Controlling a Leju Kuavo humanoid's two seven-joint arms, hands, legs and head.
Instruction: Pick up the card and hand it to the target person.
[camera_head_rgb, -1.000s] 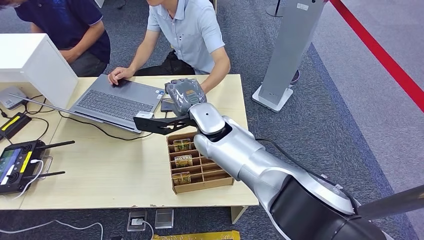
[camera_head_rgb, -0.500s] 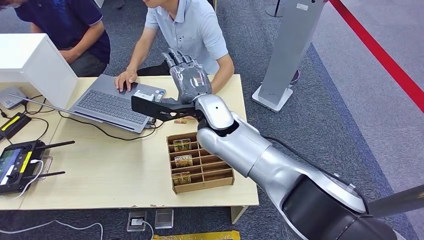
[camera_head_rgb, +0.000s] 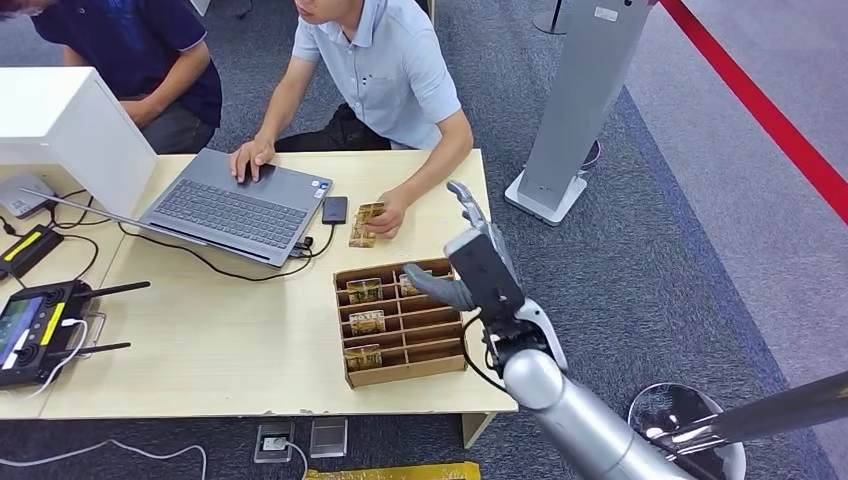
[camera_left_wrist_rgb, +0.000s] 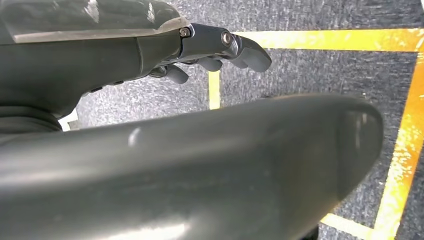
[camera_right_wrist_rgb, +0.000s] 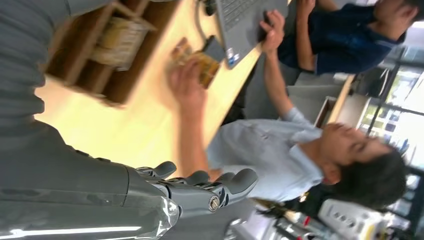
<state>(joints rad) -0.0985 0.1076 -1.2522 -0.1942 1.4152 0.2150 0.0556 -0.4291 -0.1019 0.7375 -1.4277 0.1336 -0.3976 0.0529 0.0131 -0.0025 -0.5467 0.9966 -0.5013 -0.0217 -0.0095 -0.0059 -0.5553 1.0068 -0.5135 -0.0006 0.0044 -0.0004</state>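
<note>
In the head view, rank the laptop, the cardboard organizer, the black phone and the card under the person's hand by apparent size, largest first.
1. Laptop
2. Cardboard organizer
3. Card under the person's hand
4. Black phone

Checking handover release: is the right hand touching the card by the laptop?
Apart. Head view: right hand is over the box edge; card lies under the person's hand.

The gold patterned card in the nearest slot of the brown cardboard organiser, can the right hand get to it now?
Probably yes. The right hand hangs open above the brown cardboard organiser's far right corner, and the gold patterned card stands uncovered in an open-topped slot.
</note>
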